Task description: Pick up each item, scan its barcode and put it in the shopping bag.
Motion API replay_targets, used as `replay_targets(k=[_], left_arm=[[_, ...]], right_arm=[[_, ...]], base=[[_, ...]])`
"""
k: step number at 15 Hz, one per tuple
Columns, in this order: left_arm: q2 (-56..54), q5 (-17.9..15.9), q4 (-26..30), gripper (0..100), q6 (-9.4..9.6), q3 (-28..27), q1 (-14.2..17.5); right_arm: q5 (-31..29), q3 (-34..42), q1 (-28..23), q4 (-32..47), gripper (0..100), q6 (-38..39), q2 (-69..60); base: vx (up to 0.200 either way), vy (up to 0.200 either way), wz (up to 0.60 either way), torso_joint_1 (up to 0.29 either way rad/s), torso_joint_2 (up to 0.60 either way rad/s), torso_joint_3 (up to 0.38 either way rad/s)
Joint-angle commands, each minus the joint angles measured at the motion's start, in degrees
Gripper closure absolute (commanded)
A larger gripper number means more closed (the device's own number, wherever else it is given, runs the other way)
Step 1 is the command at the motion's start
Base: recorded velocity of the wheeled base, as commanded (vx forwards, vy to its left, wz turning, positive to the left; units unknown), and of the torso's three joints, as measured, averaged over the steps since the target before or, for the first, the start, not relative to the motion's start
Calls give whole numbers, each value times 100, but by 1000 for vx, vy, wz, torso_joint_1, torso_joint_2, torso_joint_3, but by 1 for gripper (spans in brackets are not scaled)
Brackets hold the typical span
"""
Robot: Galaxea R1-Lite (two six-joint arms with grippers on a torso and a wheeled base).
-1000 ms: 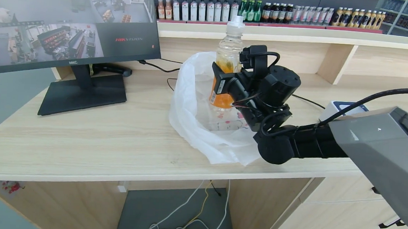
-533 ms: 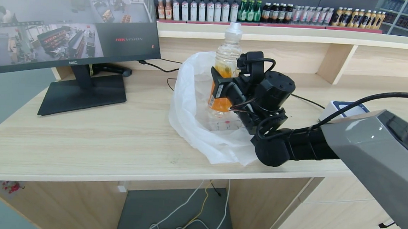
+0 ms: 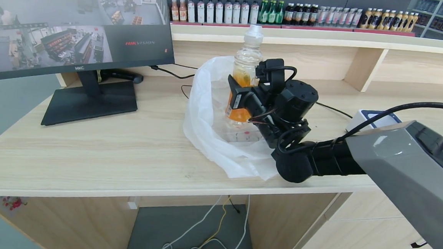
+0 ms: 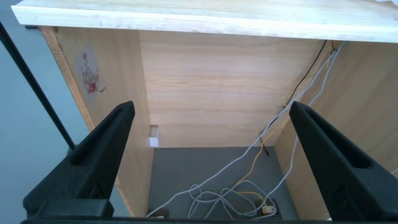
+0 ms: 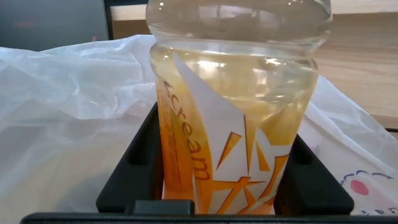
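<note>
Grips bottle [image 3: 246, 68] upright by its orange label in the right jaws, inside the bag [image 3: 206, 119] on the desk [image 3: 108, 148]; holds left jaws wide apart below the desk, above cables [image 4: 249, 180], seen from left wrist.

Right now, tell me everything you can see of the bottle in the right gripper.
The bottle is clear plastic with a white cap, pale yellow drink inside and an orange-and-white label round its lower half. It stands upright, clamped at the label between the black fingers of the right gripper. Its lower end sits within the open white shopping bag on the wooden counter; whether its base rests on anything cannot be told.
</note>
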Motion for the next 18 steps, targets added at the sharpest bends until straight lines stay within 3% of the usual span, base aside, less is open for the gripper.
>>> replay_targets(k=[1, 18], left_arm=[[-2, 0, 0, 0, 0, 0, 2], [-2, 0, 0, 0, 0, 0, 2]], right_arm=[[-1, 3, -4, 8, 100, -3, 18], [7, 188, 22, 8, 100, -135, -26]], base=[[0, 0, 0, 0, 0, 0], [0, 0, 0, 0, 0, 0]])
